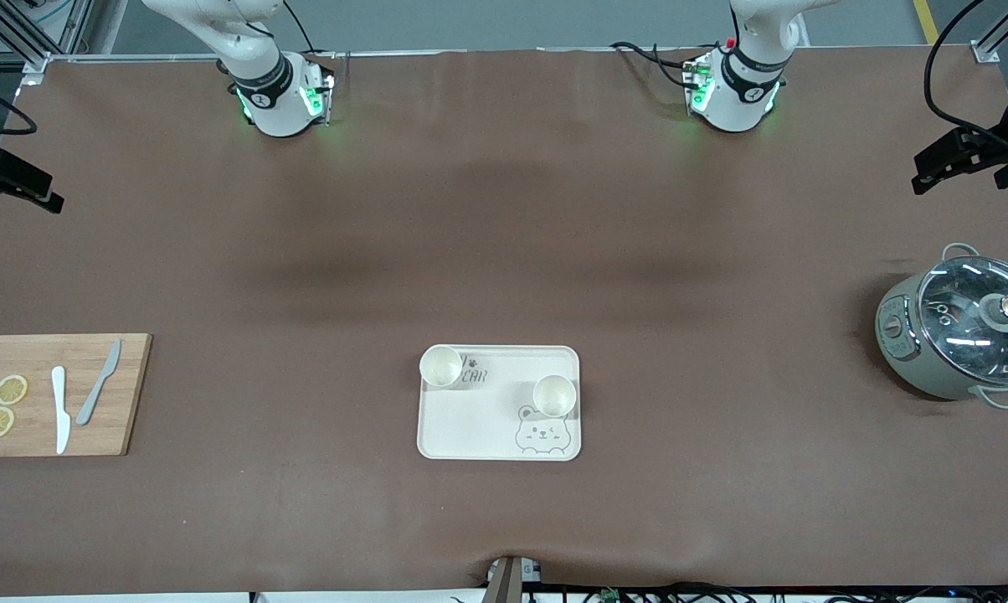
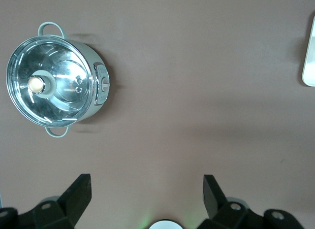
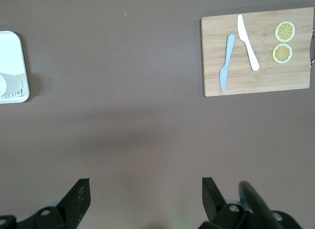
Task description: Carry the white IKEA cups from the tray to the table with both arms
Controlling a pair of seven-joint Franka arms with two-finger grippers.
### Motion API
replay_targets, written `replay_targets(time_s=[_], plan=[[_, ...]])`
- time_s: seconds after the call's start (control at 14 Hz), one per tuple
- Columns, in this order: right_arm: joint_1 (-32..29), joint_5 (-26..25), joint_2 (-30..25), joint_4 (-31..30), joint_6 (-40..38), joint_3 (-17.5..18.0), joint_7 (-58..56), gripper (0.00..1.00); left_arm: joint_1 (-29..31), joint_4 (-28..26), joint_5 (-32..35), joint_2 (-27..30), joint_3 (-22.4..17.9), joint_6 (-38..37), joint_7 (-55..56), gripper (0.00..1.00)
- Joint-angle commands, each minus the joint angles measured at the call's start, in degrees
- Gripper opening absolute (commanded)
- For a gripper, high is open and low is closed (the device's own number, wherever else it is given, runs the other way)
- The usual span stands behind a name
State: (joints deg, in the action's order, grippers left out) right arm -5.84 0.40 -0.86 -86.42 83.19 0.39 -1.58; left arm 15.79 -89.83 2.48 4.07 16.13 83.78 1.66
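Two white IKEA cups stand upright on the cream bear tray (image 1: 470, 423) near the front middle of the table. One cup (image 1: 441, 366) is at the tray's corner toward the right arm's end, farther from the front camera. The other cup (image 1: 554, 395) stands by the bear drawing toward the left arm's end. Both arms wait raised over the table ends, their hands at the edges of the front view. My left gripper (image 2: 147, 192) is open and empty over bare table. My right gripper (image 3: 146, 192) is open and empty over bare table. A tray corner with part of a cup (image 3: 9, 84) shows in the right wrist view.
A wooden cutting board (image 1: 56, 394) with two knives and two lemon slices lies at the right arm's end. A grey pot with a glass lid (image 1: 960, 331) stands at the left arm's end; it also shows in the left wrist view (image 2: 51, 81). My black grippers stick in at both table ends.
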Motion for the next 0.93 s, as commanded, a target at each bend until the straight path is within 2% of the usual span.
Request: replay_targets(time_s=[0.0,0.36,0.57,0.86], plan=[[-0.4,-0.5,0.1,0.5,-0.6,0.4,-0.4,1.0,0.5,1.8,-0.8,-0.6,0.1,-0.7,-0.4,1.0],[-0.2,-0.6,0.4,0.5,-0.6,0.4,-0.5,1.0,0.6,2.3,-2.0,-2.3,-0.5,-0.6,-0.4,1.0],[-0.5,-0.6,0.8,0.5,-0.4,0.4,-0.7,1.0,-0.2,6.2,0.0,-4.4,0.0,-0.7,-0.2,1.0],[-0.1,-0.2,2.8,0.6,0.1,0.5,-0.9,1.0,0.5,6.2,-0.6,-5.4,0.0,-0.6,-0.4,1.0]])
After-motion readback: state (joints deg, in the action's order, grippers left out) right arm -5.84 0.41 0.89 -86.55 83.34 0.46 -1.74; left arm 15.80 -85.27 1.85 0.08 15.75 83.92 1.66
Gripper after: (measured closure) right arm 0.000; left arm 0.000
